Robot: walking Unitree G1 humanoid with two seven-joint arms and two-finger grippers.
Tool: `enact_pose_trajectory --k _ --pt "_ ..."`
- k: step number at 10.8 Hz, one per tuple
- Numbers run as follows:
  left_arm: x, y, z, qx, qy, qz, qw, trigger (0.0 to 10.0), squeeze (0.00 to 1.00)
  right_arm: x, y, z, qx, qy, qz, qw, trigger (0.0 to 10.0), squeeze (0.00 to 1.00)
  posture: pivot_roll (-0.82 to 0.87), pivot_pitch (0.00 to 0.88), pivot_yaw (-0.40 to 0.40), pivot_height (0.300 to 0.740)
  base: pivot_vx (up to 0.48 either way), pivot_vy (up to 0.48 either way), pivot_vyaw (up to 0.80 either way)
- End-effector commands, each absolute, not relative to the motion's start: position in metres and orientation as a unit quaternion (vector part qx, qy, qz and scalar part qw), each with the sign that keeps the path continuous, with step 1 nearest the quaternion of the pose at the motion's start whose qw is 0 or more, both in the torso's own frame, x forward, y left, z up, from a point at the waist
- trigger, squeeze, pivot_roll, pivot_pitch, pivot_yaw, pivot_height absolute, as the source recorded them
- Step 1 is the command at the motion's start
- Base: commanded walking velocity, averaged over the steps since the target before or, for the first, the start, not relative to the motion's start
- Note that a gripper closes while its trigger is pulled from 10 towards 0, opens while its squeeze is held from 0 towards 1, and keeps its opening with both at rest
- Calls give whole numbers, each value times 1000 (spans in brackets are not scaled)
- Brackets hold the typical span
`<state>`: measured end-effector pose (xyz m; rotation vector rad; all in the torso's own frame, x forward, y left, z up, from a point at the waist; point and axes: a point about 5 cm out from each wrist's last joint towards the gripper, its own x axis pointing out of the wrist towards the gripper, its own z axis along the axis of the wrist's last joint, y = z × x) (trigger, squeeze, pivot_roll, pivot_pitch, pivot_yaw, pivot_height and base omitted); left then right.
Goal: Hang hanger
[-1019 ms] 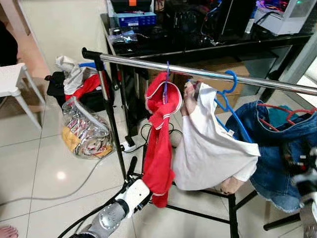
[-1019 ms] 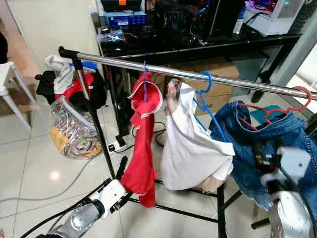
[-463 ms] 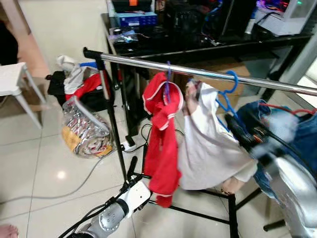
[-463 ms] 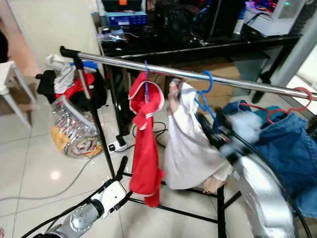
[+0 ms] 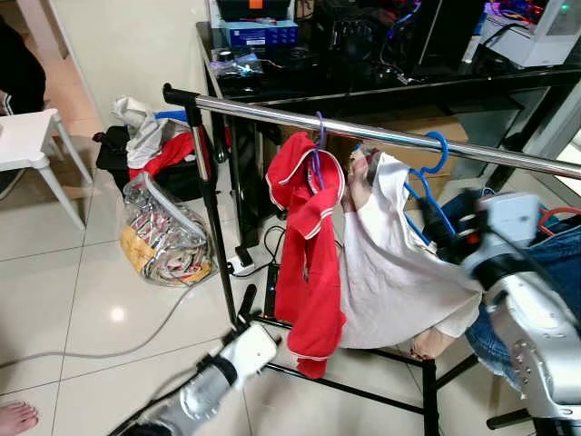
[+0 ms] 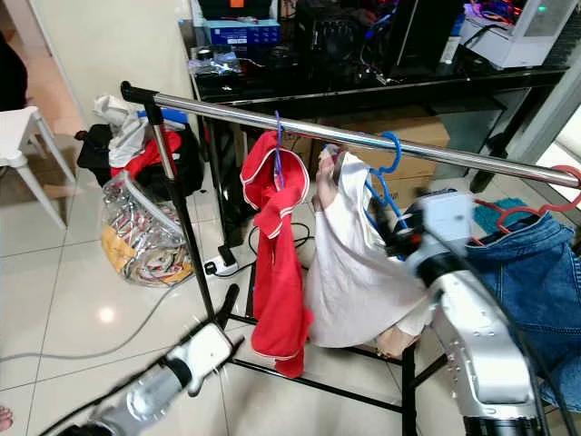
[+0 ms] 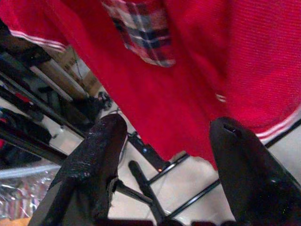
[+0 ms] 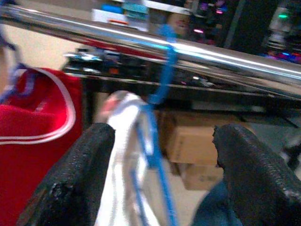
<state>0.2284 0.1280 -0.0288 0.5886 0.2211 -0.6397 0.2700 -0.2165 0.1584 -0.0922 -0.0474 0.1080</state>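
Observation:
A steel rail [image 5: 381, 134] runs across the view on a black stand. A blue hanger [image 5: 427, 182] with a white shirt [image 5: 390, 272] hooks over it, beside a red garment [image 5: 304, 245] on a purple hanger and a denim piece [image 6: 536, 291] on a red hanger. My right gripper [image 8: 157, 169] is open, raised just right of the white shirt, with the blue hanger [image 8: 157, 122] showing between its fingers a little ahead. My left gripper [image 7: 164, 155] is open, well above the floor beside the lower part of the red garment [image 7: 188, 70].
A black desk [image 5: 363, 82] loaded with electronics stands behind the rail. A clear bag [image 5: 163, 241], a pile of clothes and a white chair [image 5: 27, 145] are on the left. A power strip and cable lie on the tiled floor. A bare foot [image 5: 14, 418] shows at bottom left.
My right arm has swung up from low on the right to the blue hanger beside the white shirt. The camera has shifted slightly. The left arm stays low.

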Motion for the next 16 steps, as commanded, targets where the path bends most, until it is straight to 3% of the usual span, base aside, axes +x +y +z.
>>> enact_pose_trajectory --k 1,2,3,4,5,6,9,10,14,16 --pt "236 124 -22 293 85 -316 898 10000 0 272 -224 159 -44 -18 32 998 10000 1000 -24 0 -28 740 0 0 0" --pt "239 124 -20 320 79 -335 883 10000 0 271 -220 156 -28 -2 55 998 10000 992 -30 0 -28 740 0 0 0" --pt "247 126 -15 331 70 -334 880 10000 0 267 -201 155 -6 15 116 993 10000 365 -36 0 -26 740 0 0 0" --pt "251 127 -12 329 65 -328 883 10000 0 266 -193 154 -8 20 135 991 10000 259 -39 0 -23 740 0 0 0" --pt "252 124 -10 329 56 -335 881 10000 0 267 -190 150 -11 31 128 991 10000 78 -37 0 -25 740 0 0 0" --pt "250 121 -10 331 50 -342 878 10000 0 269 -191 147 -16 36 116 993 10000 0 -36 0 -27 740 0 0 0" --pt "239 113 -9 341 8 -368 865 10000 0 278 -208 156 -26 16 43 999 10000 0 -17 0 -42 740 0 0 0" --pt "241 114 4 356 -57 -375 854 10000 0 280 -212 159 -30 13 34 999 10000 0 -3 0 -48 740 0 0 0" --pt "253 116 41 390 -185 -402 808 10000 0 278 -182 135 -24 79 131 988 10000 0 31 0 -58 740 0 0 0" --pt "257 108 55 398 -226 -414 787 10000 0 279 -182 126 -32 101 130 986 10000 0 32 0 -56 740 0 0 0"
